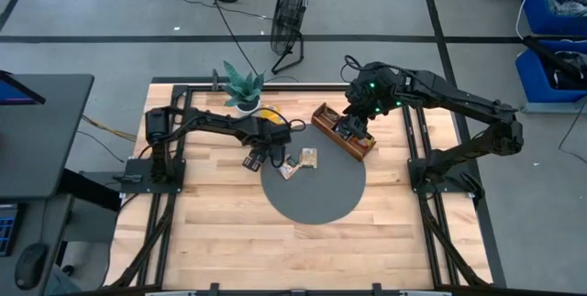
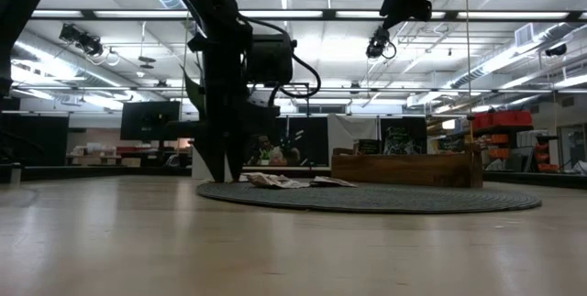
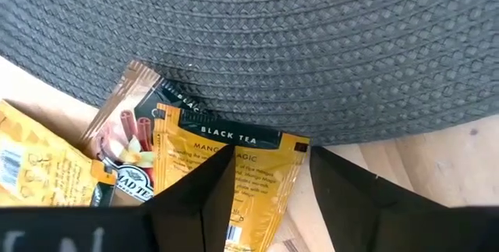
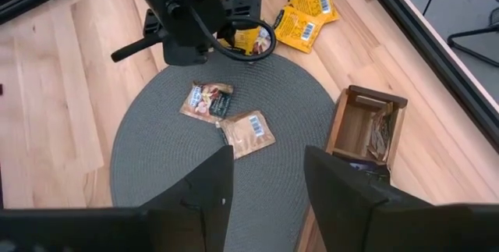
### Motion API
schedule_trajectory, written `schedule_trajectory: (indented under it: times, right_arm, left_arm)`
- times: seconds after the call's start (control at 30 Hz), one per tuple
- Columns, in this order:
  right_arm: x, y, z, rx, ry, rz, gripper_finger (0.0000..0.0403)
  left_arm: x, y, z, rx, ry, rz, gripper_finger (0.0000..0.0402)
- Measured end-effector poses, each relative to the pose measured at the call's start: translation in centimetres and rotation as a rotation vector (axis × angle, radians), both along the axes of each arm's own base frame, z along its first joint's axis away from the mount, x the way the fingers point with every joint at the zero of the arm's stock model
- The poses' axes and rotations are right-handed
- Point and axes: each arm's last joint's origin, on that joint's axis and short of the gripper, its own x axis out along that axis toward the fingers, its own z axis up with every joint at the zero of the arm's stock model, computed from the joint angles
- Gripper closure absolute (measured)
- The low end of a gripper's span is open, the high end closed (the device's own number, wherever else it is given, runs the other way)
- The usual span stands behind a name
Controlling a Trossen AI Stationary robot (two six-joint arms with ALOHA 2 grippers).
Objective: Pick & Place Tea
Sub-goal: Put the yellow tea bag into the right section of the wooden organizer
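A yellow tea packet (image 3: 234,166) lies flat, mostly on the wood, with only its top edge at the rim of the round grey mat (image 3: 312,49). Beside it lie a brownish packet (image 3: 129,127) and another yellow one (image 3: 39,166). My left gripper (image 3: 269,197) points down over the first yellow packet, open, with its fingers low at the mat's left edge (image 2: 220,172). Two more packets (image 4: 207,100) (image 4: 248,133) lie flat on the mat. My right gripper (image 4: 265,189) hangs open and empty high above the brown wooden tray (image 4: 366,131). My left gripper comes from above, pointing down, with one finger (image 3: 195,197) in front of the yellow packet's lower part (image 3: 242,205) and the other (image 3: 351,197) over bare wood. I cannot tell whether a fingertip touches the packet, which lies flat.
A potted green plant (image 1: 243,87) stands at the table's far edge, with two yellow packets (image 4: 308,18) on the wood next to its pot. The tray (image 1: 341,131) lies slanted at the mat's far right. Bare wood spreads along the near side (image 1: 303,250).
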Motion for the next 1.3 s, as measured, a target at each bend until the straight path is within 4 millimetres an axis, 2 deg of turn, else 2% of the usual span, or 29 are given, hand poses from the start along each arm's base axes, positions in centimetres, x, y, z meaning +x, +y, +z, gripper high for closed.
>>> schedule_trajectory:
  times: [0.13, 0.33, 0.4, 0.73, 1.13, 1.3]
  right_arm:
    - [0.0, 0.0, 0.0, 0.000, 0.000, 0.000, 0.0238]
    - [0.0, 0.0, 0.0, 0.000, 0.000, 0.000, 0.0238]
    - [0.0, 0.0, 0.0, -0.001, -0.001, 0.000, 0.0238]
    - [0.0, 0.0, 0.0, -0.001, -0.001, 0.000, 0.0238]
    - [0.1, 0.0, 0.0, -0.008, -0.008, 0.007, 0.0238]
    - [0.4, 0.4, 0.2, -0.055, -0.041, 0.157, 0.0238]
  left_arm:
    - [0.0, -0.1, -0.1, -0.035, -0.001, -0.002, 0.0271]
    - [-0.2, -0.2, -0.2, -0.064, 0.011, 0.023, 0.0372]
    - [-0.3, -0.3, -0.2, -0.079, 0.010, 0.040, 0.0392]
    - [-0.5, -0.6, 0.6, -0.041, 0.006, 0.068, 0.0400]
    - [-1.6, -1.8, 5.4, -0.024, -0.119, 0.111, 0.0401]
    - [-2.2, -2.7, 7.6, -0.024, -0.194, 0.109, 0.0401]
